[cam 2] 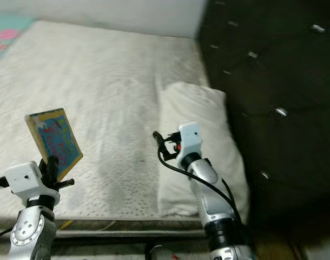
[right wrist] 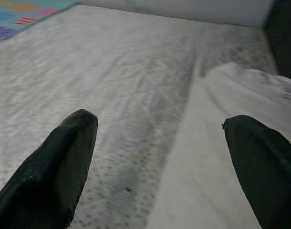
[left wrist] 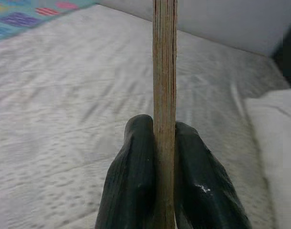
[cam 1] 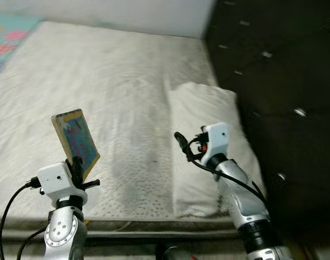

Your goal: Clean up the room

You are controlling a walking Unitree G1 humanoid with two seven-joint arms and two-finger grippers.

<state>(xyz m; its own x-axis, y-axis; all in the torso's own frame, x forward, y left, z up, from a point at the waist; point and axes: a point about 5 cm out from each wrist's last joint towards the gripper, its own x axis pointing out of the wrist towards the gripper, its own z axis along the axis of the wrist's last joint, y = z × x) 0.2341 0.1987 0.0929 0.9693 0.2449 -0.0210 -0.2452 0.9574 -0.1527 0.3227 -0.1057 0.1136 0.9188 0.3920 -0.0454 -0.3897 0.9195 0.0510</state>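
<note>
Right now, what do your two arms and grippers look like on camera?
Both arms are silver metal, each ending in a white boxy wrist block with black cables looping off it. The left gripper and right gripper each have two long black fingers. The right wrist block shows a small red spot on its side.

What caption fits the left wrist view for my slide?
Left gripper fingers clamp a thin book edge-on above the white bed.
</note>
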